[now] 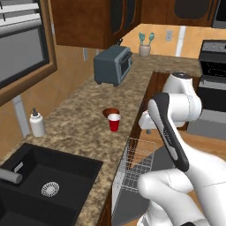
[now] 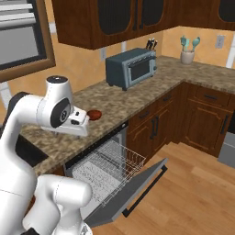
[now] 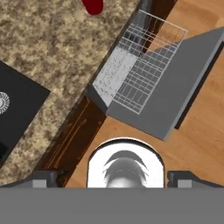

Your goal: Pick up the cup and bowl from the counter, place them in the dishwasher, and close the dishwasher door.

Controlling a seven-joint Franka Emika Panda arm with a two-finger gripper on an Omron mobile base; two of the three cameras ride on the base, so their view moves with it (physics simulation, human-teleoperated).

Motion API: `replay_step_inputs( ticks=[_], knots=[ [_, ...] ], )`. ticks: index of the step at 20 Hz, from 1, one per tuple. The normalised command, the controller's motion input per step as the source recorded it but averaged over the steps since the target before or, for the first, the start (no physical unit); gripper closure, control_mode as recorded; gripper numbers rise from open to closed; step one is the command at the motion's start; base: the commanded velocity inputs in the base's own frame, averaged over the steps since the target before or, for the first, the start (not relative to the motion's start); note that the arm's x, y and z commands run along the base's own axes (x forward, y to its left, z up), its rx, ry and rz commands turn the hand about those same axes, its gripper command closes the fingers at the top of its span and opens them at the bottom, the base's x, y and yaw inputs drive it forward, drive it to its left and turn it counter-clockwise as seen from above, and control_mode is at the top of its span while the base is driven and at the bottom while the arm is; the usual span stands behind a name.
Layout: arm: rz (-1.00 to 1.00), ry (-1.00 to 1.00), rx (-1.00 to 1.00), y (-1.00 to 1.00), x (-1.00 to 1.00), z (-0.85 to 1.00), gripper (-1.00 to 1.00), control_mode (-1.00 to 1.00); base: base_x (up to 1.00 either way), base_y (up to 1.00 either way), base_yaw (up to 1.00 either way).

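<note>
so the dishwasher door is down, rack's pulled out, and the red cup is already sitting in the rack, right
Not quite. The dishwasher door is down and the rack is pulled out, but the rack holds nothing. The left base view shows the red cup on the counter, right in front of the bowl.

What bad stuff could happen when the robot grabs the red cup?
The small red plastic cup stands touching the dark reddish-brown bowl, so the open hand might bump the bowl. The pale wire rack sticks out over the lowered dark grey door; a dropped cup could land there.
</note>
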Motion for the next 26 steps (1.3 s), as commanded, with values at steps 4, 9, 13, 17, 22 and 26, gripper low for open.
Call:
replay_step_inputs(
  ticks=[4, 9, 13, 17, 22, 26],
  knots=[
    [-0.06, 0.0, 0.16, -0.14, 0.64, -0.03, -1.0, -1.0, 0.0, 0.0, 0.0],
    [0.0, 0.0, 0.07, -0.17, 0.86, -0.11, -1.0, -1.0, 0.0, 0.0, 0.0],
    [0.0, 0.0, 0.0, -0.23, 0.81, -0.06, -1.0, -1.0, 0.0, 0.0, 0.0],
    [0.0, -0.04, 0.0, -0.23, 0.83, -0.1, -1.0, -1.0, 0.0, 0.0, 0.0],
    [0.0, -0.05, 0.0, 0.0, 0.75, -0.13, -1.0, -1.0, 0.0, 0.0, 0.0],
    [0.0, -0.01, 0.01, 0.18, 0.53, -0.2, -1.0, -1.0, 0.0, 0.0, 0.0]
  ],
)
